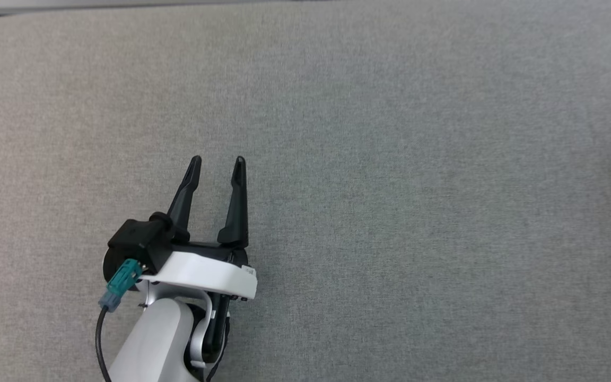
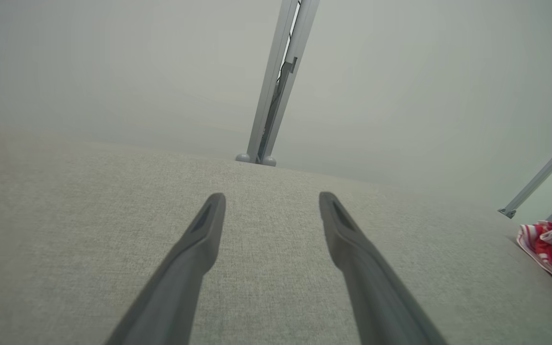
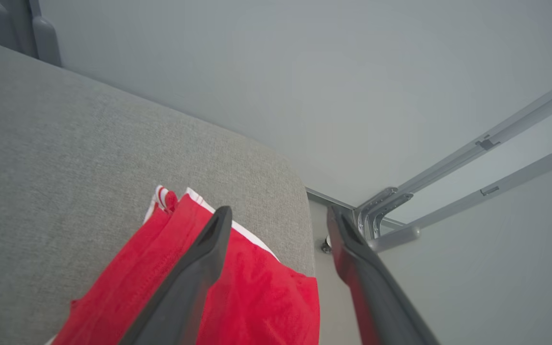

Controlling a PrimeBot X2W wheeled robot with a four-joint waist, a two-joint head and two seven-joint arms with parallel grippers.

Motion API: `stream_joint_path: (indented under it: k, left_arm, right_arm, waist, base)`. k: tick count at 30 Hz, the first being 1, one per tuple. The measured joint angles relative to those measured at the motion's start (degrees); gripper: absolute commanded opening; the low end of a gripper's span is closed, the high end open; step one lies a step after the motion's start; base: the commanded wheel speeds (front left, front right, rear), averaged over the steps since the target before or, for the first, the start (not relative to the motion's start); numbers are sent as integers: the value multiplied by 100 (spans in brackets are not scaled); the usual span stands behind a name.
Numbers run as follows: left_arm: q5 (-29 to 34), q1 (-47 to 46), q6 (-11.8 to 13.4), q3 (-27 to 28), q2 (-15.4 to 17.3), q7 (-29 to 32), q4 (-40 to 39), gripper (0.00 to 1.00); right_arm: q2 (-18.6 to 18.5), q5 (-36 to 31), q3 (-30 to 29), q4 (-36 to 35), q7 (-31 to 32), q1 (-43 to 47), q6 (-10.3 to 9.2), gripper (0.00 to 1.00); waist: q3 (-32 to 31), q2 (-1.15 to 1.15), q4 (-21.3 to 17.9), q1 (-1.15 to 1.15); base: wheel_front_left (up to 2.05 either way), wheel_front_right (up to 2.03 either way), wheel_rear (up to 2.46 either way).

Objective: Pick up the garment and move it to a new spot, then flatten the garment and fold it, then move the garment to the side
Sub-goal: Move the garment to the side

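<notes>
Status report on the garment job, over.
Left hand open, empty, over table. Right hand open above red garment at table edge. No obstruction seen.

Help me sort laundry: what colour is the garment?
Garment: red with white-striped edges, best in right wrist view.

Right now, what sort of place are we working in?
Probably a lab or test cell: a grey fabric-covered table, bare metal frame rails, a plain grey wall, one red garment.

The left gripper (image 1: 217, 160) hovers with its jaws spread wide, dark fingers pointing away from the robot, its pale forearm (image 1: 151, 339) rising behind. The right gripper (image 3: 280, 211) also has its jaws parted.
</notes>
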Motion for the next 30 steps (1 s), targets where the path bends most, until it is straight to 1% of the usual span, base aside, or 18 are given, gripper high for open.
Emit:
stream_joint_path:
  k: [6,7,9,15,19,22,25,30]
  left_arm:
    - [169,292,-51,253,1,0,-31,100]
    - [169,292,-51,253,1,0,-31,100]
    - [241,400,-67,321,0,0,-47,100]
    - [348,686,-99,433,0,0,-174,100]
    - [371,879,-93,524,-1,1,-223,100]
    - [336,1054,-81,587,4,0,-258,100]
    - [337,1222,-56,606,4,1,-261,100]
    - [400,1463,-40,603,0,1,-257,100]
  right_arm:
    - [879,67,-87,-630,-398,-94,0,100]
    - [879,67,-87,-630,-398,-94,0,100]
    - [1215,79,-167,-793,-543,-48,0,100]
    - [2103,146,-419,-1243,-1042,482,-1,100]
    - [2713,181,-443,-1480,-1413,926,0,100]
    - [3155,146,-495,-1560,-1707,1241,0,100]
    - [3578,105,-487,-1547,-1874,1510,-1,100]
    - [4041,-142,-364,-1380,-2024,1908,-1,100]
  waist:
    - [-465,0,-101,0]
    - [-465,0,-101,0]
    - [-620,0,-131,0]
    - [-1040,0,-176,0]
    - [-1267,0,-167,0]
    - [-1414,0,-150,0]
    - [-1537,0,-126,0]
    - [-1733,0,-43,0]
  base:
    - [0,0,0]
    - [0,0,0]
    - [0,0,0]
    - [0,0,0]
    - [0,0,0]
    - [0,0,0]
    - [0,0,0]
    - [0,0,0]
